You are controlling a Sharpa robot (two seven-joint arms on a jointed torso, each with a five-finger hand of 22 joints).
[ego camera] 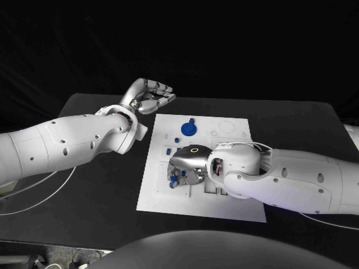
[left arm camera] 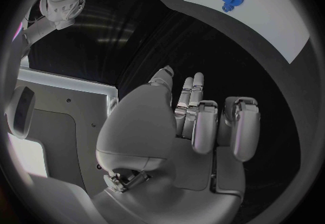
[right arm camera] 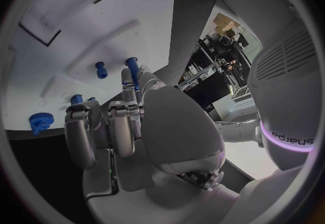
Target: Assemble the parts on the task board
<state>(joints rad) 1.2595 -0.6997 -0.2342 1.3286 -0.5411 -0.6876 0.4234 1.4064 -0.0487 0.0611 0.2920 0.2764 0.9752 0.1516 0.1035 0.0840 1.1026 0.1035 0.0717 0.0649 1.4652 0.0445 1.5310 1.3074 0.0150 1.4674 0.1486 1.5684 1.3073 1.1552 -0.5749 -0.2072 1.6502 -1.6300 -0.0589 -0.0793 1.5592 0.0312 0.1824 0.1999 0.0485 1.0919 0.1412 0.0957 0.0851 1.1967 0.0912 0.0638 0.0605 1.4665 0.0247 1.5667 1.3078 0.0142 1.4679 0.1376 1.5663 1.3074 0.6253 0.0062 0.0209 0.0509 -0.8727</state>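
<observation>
My right arm (ego camera: pixel 309 182) lies nearest the camera, crossing the near right part of the white task board (ego camera: pixel 228 207) on the black desk (ego camera: pixel 91 185).

Left side: my left hand (ego camera: pixel 150 96) is raised over the far left part of the desk, just beyond the board's far left corner and clear of it. Its fingers (left arm camera: pixel 203 126) are curled in toward the palm with nothing between them; the left wrist view confirms an empty, partly open hand.

Centre: the board sits mid-desk. A blue gear (ego camera: pixel 188 128) lies on its far part; it is untouched by either hand. Small blue parts (ego camera: pixel 168 151) stand along the board's left section.

Right of centre: my right hand (ego camera: pixel 189 166) is down over the board's left-middle area, fingers pointing into a cluster of small blue parts (ego camera: pixel 174 179). The right wrist view shows its fingers (right arm camera: pixel 111 126) bent inward close together, with a blue peg (right arm camera: pixel 132 68) standing at the fingertips and another peg (right arm camera: pixel 102 70) just beside it. Whether the fingers actually grip the peg I cannot tell
</observation>
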